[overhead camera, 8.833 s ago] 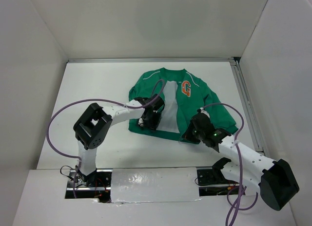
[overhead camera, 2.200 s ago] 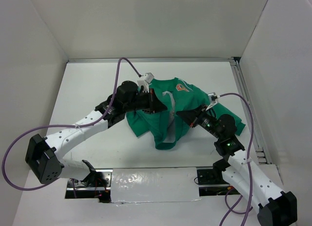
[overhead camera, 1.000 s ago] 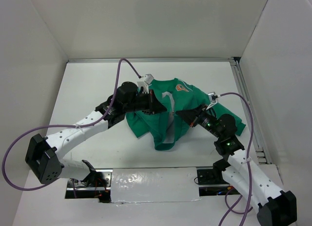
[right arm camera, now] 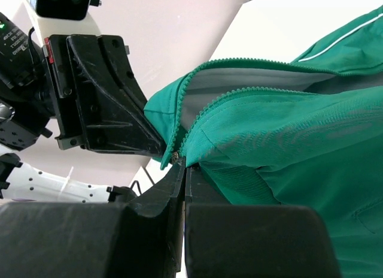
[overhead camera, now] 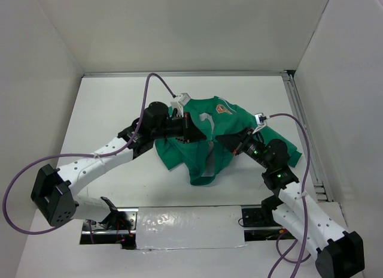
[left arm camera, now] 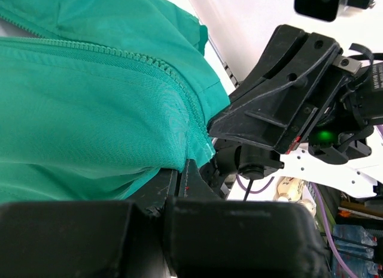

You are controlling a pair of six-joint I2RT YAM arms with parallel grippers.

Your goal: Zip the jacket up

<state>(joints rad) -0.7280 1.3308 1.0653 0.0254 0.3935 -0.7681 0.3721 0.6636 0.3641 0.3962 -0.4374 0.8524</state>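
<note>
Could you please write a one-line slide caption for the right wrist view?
Right gripper shut on the green jacket where its open zipper edges meet, left gripper close opposite.

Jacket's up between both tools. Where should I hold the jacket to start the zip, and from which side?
On the jacket, at the bottom corner of each zipper edge, each tool coming from its own outer side. The left tool and right tool are shut there, tip to tip, and the teeth run away from each pinch, so the ends should line up.
</note>
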